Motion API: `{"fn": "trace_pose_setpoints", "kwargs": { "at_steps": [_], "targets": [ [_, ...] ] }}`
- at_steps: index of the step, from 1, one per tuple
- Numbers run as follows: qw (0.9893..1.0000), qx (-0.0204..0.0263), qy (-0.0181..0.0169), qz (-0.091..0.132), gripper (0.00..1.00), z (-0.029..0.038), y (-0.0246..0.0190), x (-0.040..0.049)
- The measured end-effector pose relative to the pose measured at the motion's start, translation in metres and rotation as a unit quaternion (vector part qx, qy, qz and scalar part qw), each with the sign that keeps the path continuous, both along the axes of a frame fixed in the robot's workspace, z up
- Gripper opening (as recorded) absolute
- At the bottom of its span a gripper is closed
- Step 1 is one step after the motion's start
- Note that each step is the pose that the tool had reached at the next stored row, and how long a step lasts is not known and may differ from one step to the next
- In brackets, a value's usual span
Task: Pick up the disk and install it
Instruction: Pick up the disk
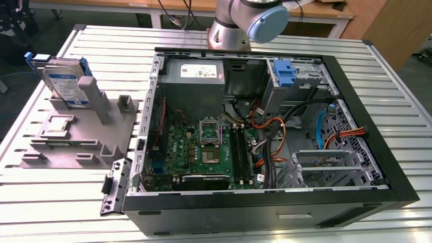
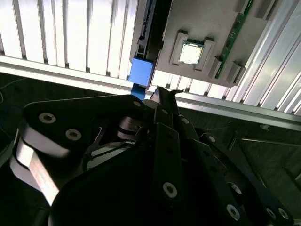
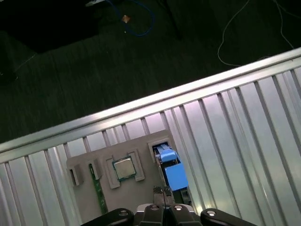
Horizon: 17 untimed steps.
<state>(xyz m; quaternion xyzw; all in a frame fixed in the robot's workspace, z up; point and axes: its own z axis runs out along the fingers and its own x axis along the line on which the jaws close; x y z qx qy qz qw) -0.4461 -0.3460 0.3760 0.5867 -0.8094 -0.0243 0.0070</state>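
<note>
1. I am holding my pincer (image 3: 162, 190) narrow. In both wrist views its fingertips are lying together with nothing between them.
2. I am hanging over the flat silver-grey disk in its bright blue plastic carrier (image 3: 173, 172). The pincer is pointing at the carrier's blue end and is not gripping it.
3. In the exterior view the disk (image 1: 66, 83) is standing on edge in the grey multi-post plastic fixture block (image 1: 81, 136), at about ten o'clock from the open black computer case (image 1: 270, 210).
4. The fixture block is resting on the ribbed aluminium table (image 1: 54, 202), just beside the case.
5. A small square silver processor chip (image 3: 124, 168) is sitting in a pocket of the block, near the disk.
6. A blue plastic bracket (image 1: 284, 73) is sitting in the case's drive bay at about one o'clock, well apart from the disk.
7. My grey arm (image 1: 246, 20) is rising at twelve o'clock behind the case.
</note>
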Motion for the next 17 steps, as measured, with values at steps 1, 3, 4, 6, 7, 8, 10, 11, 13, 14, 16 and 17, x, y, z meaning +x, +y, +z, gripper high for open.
{"fn": "trace_pose_setpoints", "kwargs": {
  "at_steps": [1, 3, 4, 6, 7, 8, 10, 11, 13, 14, 16, 17],
  "targets": [
    [1.0000, 0.0000, 0.0000, 0.009, 0.10, -0.0001, 0.0000, 0.0000],
    [0.9997, 0.0000, 0.0000, 0.023, 0.10, -0.0001, 0.0000, 0.0000],
    [0.9996, -0.0001, -0.0002, 0.028, 0.10, -0.0002, 0.0000, 0.0000],
    [0.9995, -0.0001, -0.0012, 0.032, 0.10, -0.0002, 0.0000, 0.0000],
    [0.9995, -0.0001, -0.0015, 0.032, 0.10, -0.0003, 0.0000, 0.0000],
    [0.9995, -0.0001, -0.0015, 0.032, 0.10, -0.0003, 0.0000, 0.0000],
    [0.9995, -0.0001, -0.0016, 0.032, 0.10, -0.0004, 0.0000, 0.0000],
    [0.9995, -0.0001, -0.0016, 0.032, 0.10, -0.0004, 0.0000, 0.0000],
    [0.9995, -0.0001, -0.0016, 0.032, 0.10, -0.0003, 0.0000, 0.0000],
    [0.9995, -0.0001, -0.0016, 0.032, 0.10, -0.0004, 0.0000, 0.0000],
    [0.9995, -0.0001, -0.0016, 0.032, 0.10, -0.0004, 0.0000, 0.0000],
    [0.9995, -0.0001, -0.0016, 0.032, 0.10, -0.0003, 0.0000, 0.0000]
  ]
}}
